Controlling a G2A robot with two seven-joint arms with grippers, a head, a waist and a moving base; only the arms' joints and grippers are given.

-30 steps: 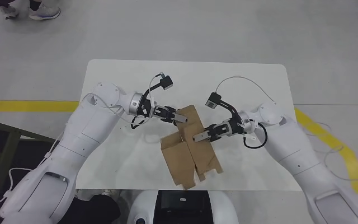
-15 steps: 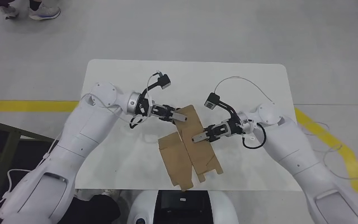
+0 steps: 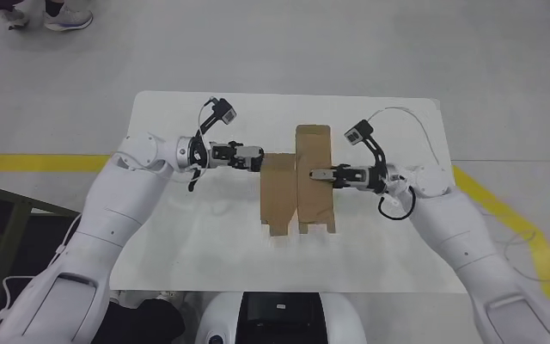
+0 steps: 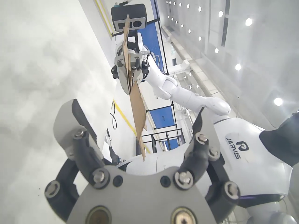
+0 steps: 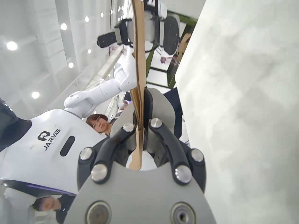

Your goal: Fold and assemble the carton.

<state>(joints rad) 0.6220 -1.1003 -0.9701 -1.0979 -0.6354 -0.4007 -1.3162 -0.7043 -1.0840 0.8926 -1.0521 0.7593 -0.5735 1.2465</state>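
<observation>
Flat brown cardboard carton [image 3: 279,193], two long panels side by side w/ short flaps at its 6 o'clock end, hangs over the middle of the white desk [image 3: 172,249]. It's held clear of the desk, not lying on it: the left wrist view shows it edge-on w/ a gap to the desk top.

Right hand [image 3: 320,174] comes in from the carton's 3 o'clock side and is clenched on that panel. In the right wrist view the board is pinched tight between its fingers [image 5: 163,108]. This single grip carries the whole sheet.

Left hand [image 3: 255,159] is at the carton's 9 o'clock edge, released, fingers spread wide. The board's near edge runs into the gap between them; no contact that I can tell.

Why so, prob.: lifting the sheet off the desk lets the left fingers get above & below the edge, and grips on opposite sides would let the arms work the blank open.

Progress: early. The panels are flat and no flap is folded.

Next, likely: the left closes on the 9 o'clock panel.

Risk: thin board held on one side only, so the free edge may sag or swing & the left could miss it.
</observation>
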